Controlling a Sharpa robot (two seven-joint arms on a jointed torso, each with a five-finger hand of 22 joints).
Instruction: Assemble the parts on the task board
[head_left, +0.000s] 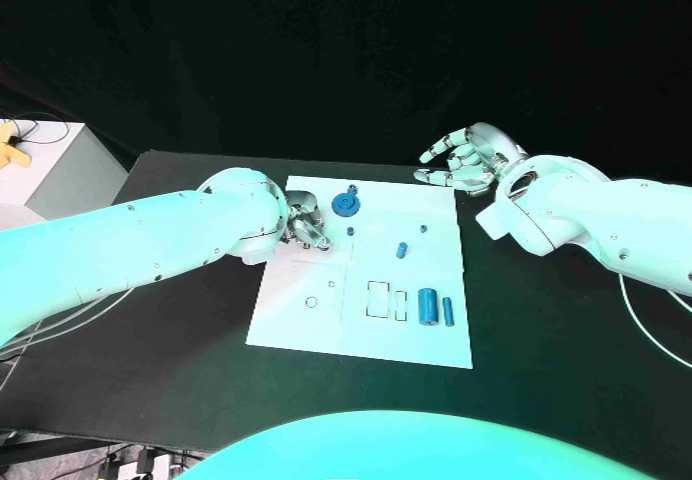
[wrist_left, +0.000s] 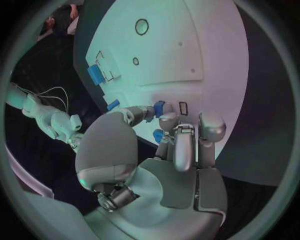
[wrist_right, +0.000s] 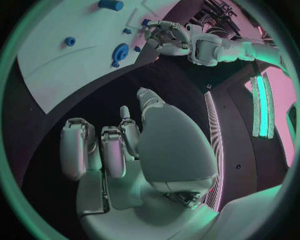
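Left hand (head_left: 306, 228) fingers curled, pinching small piece; right hand (head_left: 464, 160) raised, fingers loosely apart.

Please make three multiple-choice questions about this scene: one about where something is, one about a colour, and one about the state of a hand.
1. Where is the right hand?
A. over the black table beyond the task board's far right corner
B. flat on the board's near edge
C. on the round part

2. What colour is the round part?
A. red
B. blue
C. yellow

3. What is the left hand doing?
A. lying flat and empty on the table
B. its fingers are on a small part at the task board
C. lifting the whole board

Answers: 1 A, the head view shows it off the board; 2 B, clearly blue; 3 B, the left wrist view shows fingertips at the small part.
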